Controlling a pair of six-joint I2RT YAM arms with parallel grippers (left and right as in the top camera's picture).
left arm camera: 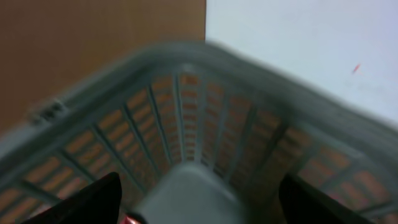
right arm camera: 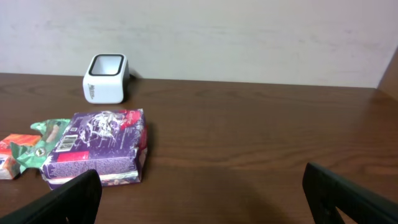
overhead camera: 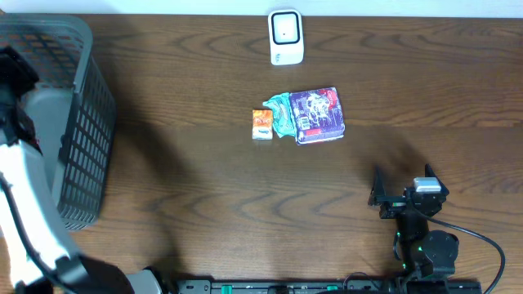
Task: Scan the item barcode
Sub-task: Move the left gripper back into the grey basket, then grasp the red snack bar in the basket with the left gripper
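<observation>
Both jaw pairs gape wide, empty.
The left gripper (left arm camera: 205, 205) hangs over the grey plastic lattice basket (left arm camera: 186, 106); the right gripper (right arm camera: 208, 205) faces the glossy purple rectangular packet (right arm camera: 93, 146), flat on the wood-grain table (right arm camera: 249, 137), touching a crumpled green wrapper (right arm camera: 46, 129), short of the rounded white scanner (right arm camera: 106, 78).

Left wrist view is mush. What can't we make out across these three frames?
- Pale grey shape in the grey plastic mesh basket: left wrist view, blurred, identity unclear.
- Any barcode on the purple printed box: overhead view, too small to read.
- Green crinkled wrapper: overhead view, whether it tucks under the box is unclear.
- Small orange packet: right wrist view, cut off by the left edge.
</observation>
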